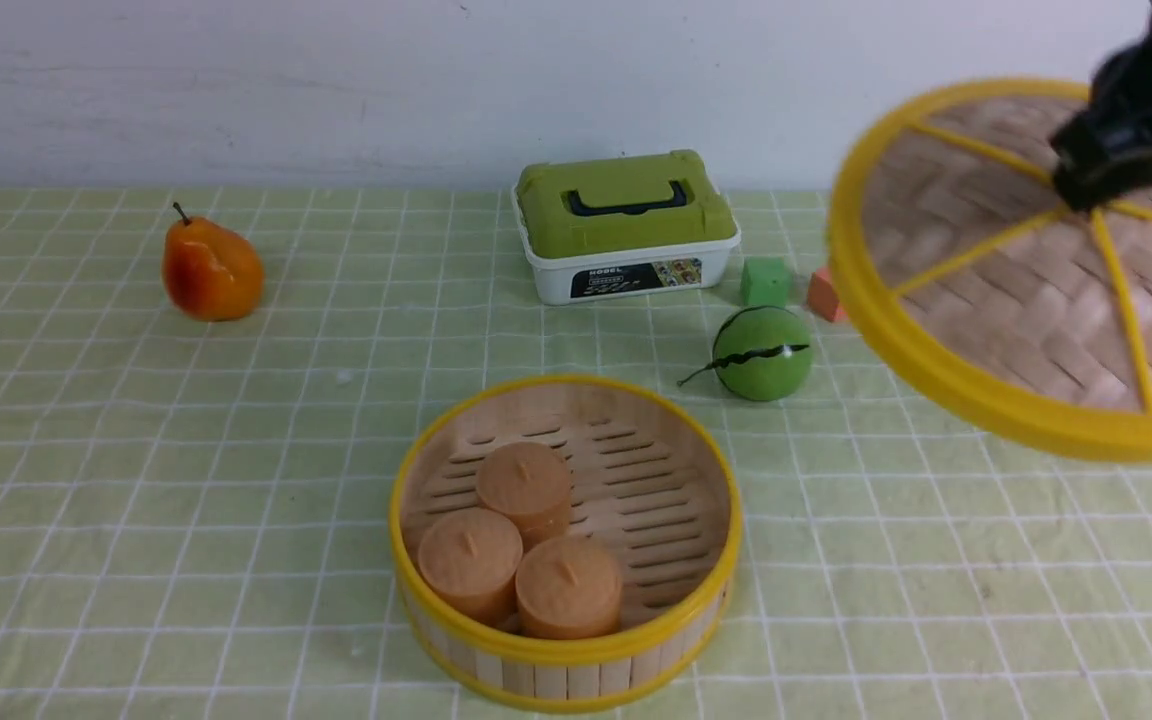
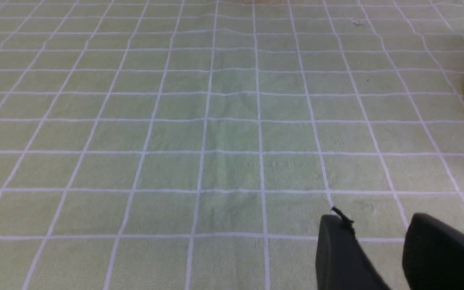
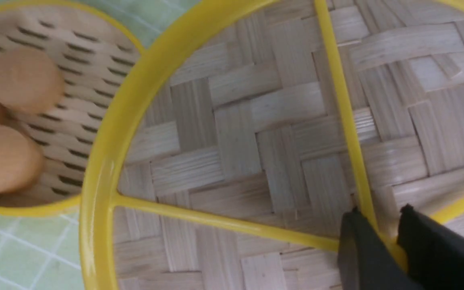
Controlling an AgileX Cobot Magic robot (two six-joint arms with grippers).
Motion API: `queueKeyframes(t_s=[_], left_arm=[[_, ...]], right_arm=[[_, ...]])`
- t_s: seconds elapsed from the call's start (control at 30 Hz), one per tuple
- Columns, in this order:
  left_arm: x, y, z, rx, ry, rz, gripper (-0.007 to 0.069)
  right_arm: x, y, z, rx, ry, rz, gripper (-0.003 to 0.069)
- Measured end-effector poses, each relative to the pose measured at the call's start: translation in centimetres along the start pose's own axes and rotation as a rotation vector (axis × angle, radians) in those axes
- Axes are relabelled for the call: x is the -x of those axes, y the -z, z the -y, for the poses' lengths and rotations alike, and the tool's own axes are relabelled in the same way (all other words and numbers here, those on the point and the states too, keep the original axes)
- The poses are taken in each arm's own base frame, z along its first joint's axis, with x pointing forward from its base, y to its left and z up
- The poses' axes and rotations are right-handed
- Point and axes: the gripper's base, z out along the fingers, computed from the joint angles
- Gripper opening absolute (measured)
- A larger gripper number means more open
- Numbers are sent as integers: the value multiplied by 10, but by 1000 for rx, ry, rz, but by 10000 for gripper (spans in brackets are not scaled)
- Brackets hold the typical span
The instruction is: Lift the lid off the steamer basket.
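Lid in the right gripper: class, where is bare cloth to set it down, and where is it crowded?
Bare: the wide cloth left of the steamer basket, nearer than the pear; also the cloth right of the basket. Crowded: behind, around the box, green cube, orange block and green ball.

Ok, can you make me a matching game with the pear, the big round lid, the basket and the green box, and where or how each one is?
Things:
1. pear
2. lid
3. basket
4. green box

Places or states:
A. up in the air on the right
B. at the back, near the wall
C. far left on the cloth
D. open, with three orange cakes inside

Pairs: 1-C, 2-A, 3-D, 4-B.
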Motion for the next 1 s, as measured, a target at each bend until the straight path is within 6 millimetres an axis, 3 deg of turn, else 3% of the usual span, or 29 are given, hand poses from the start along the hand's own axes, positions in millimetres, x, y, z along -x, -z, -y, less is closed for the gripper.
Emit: queueKeyframes(t_s=[0.13,0.2,0.23,0.27,0.43,0.63,0.73,0.83,0.9,0.97,1.0], left_arm=[[0,0,0,0,0,0,239],[0,0,0,0,0,0,239],[0,0,0,0,0,0,239],[0,0,0,0,0,0,239],[0,0,0,0,0,0,239],[0,0,0,0,0,0,239],[0,0,0,0,0,0,239],[0,0,0,0,0,0,239],[0,0,0,0,0,0,239],[0,0,0,0,0,0,239],[0,0,0,0,0,0,239]], right_arm=[[-42,-54,20,-22,-124,-95,79],[-51,-70,21,-20,-141,-115,79],[-65,-96,22,-18,-154,-135,79],[-67,-98,22,-19,-156,-136,79],[-91,-161,20,4,-226,-175,79],[-102,-202,19,36,-293,-220,106],[-102,-204,19,40,-305,-215,169],[-91,-188,19,45,-307,-179,308],[-82,-169,19,44,-300,-136,360],[-66,-123,18,29,-282,-10,424],[-65,-115,17,26,-280,13,426]])
